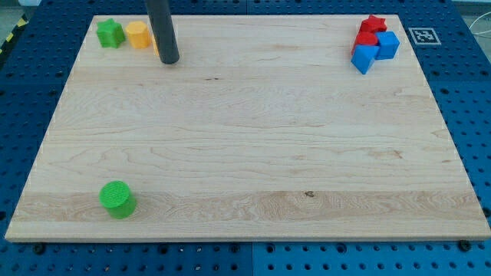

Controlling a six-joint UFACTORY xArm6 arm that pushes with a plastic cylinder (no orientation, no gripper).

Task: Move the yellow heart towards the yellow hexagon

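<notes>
Green cylinder [117, 199] sits closest to the camera, way off toward the view's bottom from my tip [170, 60] and nowhere near the action, so it can be ignored.

Up at the view's top-left corner of the surface [253, 138] is where everything's happening. My tool is just a plain rod, so nothing to spread or pinch, it only pushes. Its tip is planted right against a sliver of yellow [155, 47] on its left side as seen in the view. That sliver is mostly hidden behind the rod, so I can't really make out its shape, but I'd guess it's the yellow heart. Just past it, further to the view's left, is the yellow hexagon [138, 34], and beyond that a green star-ish block [110, 32].

So my read: the tip is on the far side of the heart from the hexagon, which makes sense for shoving it leftward. Looks nearly done, maybe touching already, hard to tell.

Red blocks [370, 31] and blue blocks [377, 50] are clustered well off to the tip's right.
</notes>
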